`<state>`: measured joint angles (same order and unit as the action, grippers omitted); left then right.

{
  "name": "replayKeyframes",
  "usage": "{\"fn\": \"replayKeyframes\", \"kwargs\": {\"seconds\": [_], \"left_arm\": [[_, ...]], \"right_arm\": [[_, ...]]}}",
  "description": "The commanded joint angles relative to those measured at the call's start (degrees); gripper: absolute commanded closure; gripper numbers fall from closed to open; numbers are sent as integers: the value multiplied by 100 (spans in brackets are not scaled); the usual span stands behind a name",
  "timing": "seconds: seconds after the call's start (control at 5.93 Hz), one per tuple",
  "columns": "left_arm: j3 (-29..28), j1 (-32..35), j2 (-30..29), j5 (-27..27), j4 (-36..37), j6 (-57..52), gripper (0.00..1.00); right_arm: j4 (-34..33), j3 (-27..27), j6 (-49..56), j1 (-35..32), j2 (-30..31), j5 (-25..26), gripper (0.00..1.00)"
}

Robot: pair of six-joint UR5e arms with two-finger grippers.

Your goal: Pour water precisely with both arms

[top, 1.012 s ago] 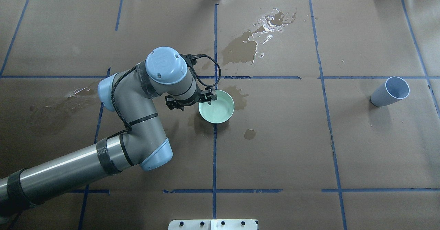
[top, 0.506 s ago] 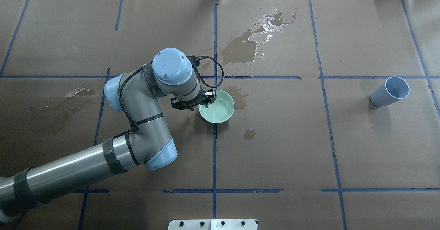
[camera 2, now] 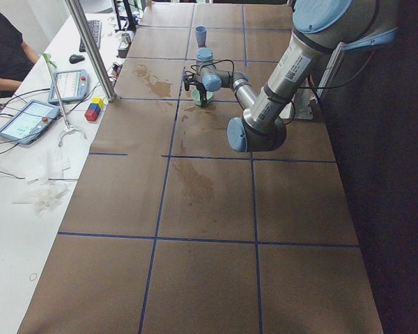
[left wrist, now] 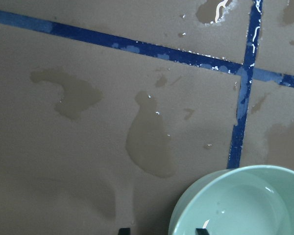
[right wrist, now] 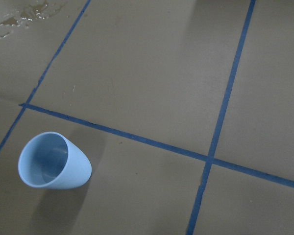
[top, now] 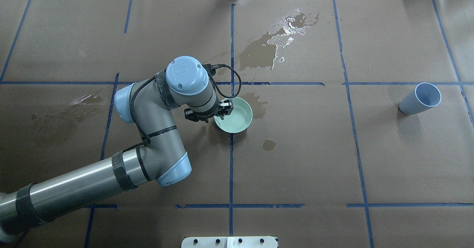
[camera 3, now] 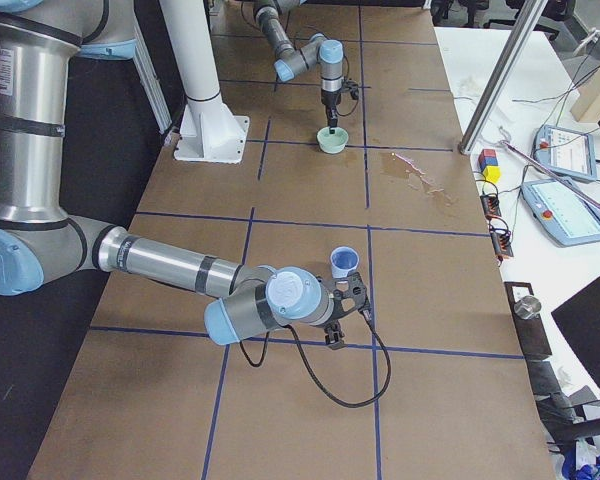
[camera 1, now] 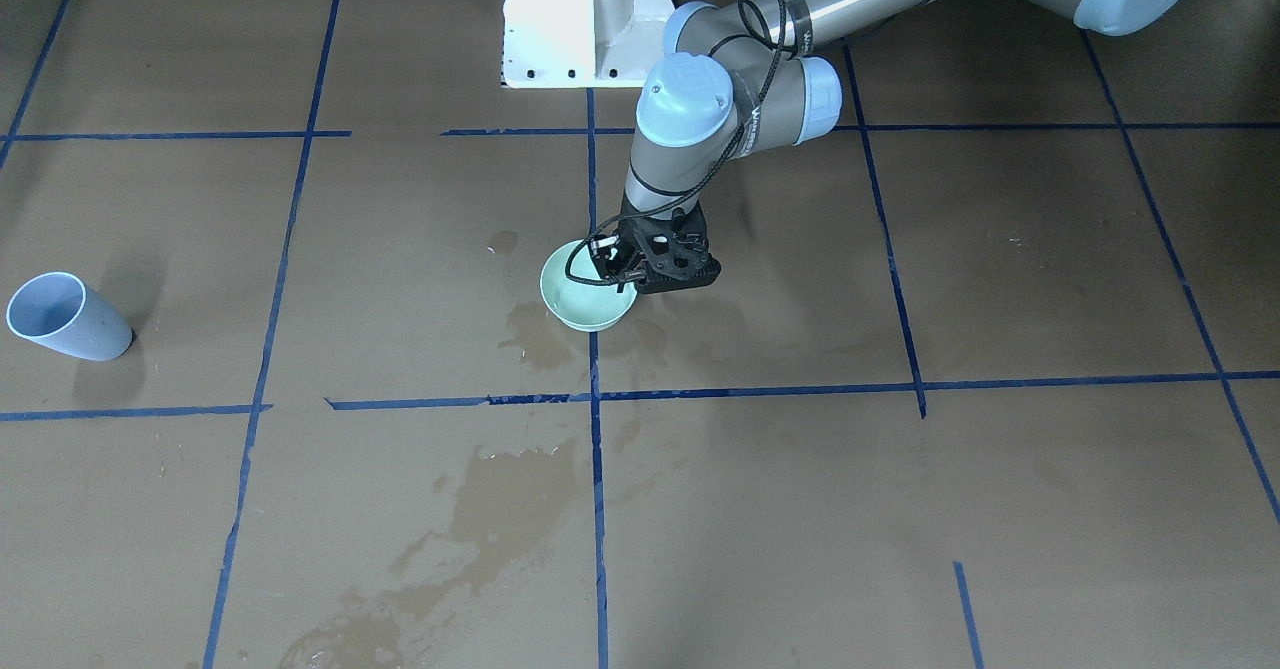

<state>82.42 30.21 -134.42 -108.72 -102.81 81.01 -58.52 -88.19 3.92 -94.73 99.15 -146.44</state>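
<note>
Table (top: 296, 166): brown paper cover, blue tape grid, fills the overhead frame.

Left arm (top: 155, 136): enters at the overhead view's lower left and reaches to frame centre.

Right arm (camera 3: 160, 265): seen only in the right side view, running from the left edge to lower centre.

Pedestal (camera 1: 585, 19): white, top centre of the front view.

Stains (top: 259, 53): dark wet patches on the paper. The largest is at upper centre of the overhead view, with smaller ones around the bowl.

Bowl (top: 237, 120): pale green, upright at frame centre on a tape line.

Cup (top: 420, 99): pale blue, upright at the right edge, well apart from the bowl.

Left gripper (top: 225, 107): at the bowl's left rim. Jaws stand apart and straddle it, one fingertip outside and one inside, not clamped.

Right gripper (camera 3: 352, 298): in the air, short of the cup. Jaws are wide open.

Water (left wrist: 245, 210): lies in the bowl, showing as faint glints at the wrist view's lower right.
</note>
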Motion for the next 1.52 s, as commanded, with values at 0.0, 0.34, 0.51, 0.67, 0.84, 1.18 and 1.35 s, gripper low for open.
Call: {"fn": "replayKeyframes", "kwargs": {"seconds": [0.0,0.34,0.51,0.67,0.84,1.18,1.35], "left_arm": [[-6,-41,12,9,-2,-6,50],[-6,-41,30,18,-159,3,61],[-6,-33,30,18,-178,3,73],[29,-24,30,18,-178,-15,86],[46,-6,38,18,-161,-24,96],[928,221,649,-26,-152,-50,100],[1334,422,1019,-253,-152,-476,100]], "right_arm": [[-1120,-31,1087,147,-140,640,0],[-2999,-302,2677,-174,-553,836,0],[-3051,-556,2693,-221,-424,853,0],[-3043,-663,2632,-222,-309,871,0],[-3034,-690,2614,-222,-256,871,0],[-3008,-682,2509,-213,-238,854,0],[-2981,-682,2500,-213,-203,836,0]]}}
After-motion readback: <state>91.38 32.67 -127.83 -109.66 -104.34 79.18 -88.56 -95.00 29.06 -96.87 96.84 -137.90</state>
